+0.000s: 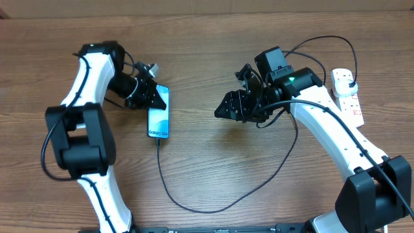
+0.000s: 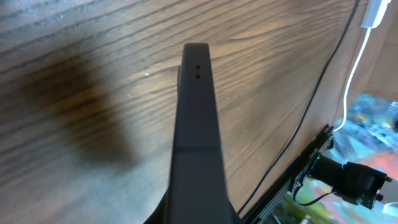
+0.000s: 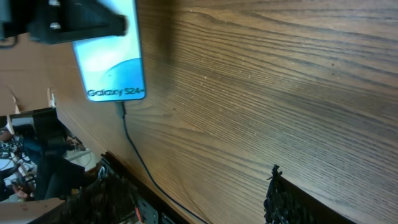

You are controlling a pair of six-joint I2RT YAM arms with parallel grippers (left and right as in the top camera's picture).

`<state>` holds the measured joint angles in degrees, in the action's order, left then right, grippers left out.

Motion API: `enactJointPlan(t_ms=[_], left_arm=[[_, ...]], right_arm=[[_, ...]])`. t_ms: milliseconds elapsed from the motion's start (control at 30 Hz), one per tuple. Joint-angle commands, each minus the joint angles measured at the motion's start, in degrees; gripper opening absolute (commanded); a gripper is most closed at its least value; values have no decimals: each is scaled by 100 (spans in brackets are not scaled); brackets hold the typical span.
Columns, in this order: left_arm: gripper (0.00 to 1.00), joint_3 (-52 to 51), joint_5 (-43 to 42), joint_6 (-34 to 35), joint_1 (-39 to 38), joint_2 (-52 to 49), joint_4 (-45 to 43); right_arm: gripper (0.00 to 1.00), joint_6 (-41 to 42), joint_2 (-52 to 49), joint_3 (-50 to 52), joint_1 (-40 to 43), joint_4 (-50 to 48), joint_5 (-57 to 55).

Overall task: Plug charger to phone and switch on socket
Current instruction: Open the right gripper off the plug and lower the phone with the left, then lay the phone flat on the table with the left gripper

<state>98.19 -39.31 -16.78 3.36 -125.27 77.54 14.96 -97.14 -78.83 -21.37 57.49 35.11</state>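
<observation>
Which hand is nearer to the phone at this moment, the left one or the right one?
Left. The left hand is at the top end of the phone, overlapping it in the overhead view. The right hand is clearly apart, between phone and socket.

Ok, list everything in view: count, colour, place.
phone: one, light blue screen, held up off the table by the left pincer, left of centre.
cable: one, thin black, from the phone's bottom end in a loop across the table toward the strip.
strip: one, white with red marks, far right.
table: one, brown wood, under it all.
left pincer: one, black, at the phone's top end; shut on it.
right pincer: one, black, open, right of centre, apart from the phone.
left arm: one, white and black, left side.
right arm: one, white and black, right side.
</observation>
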Motion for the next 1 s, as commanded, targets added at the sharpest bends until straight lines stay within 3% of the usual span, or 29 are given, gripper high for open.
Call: enactJointPlan(t_ms=[0,767,967], left_arm=[[4,96,-382,-140,-37,-262,-48],[4,85,-203,2,-79,-898,-323],[11,85,-160,160,-81,-898,-343]], right_arm=[[75,-48,-61,-101,11,11,-116],[75,-48,-61,-101,11,15,-166],[75,-48,-61,-101,11,31,-168]])
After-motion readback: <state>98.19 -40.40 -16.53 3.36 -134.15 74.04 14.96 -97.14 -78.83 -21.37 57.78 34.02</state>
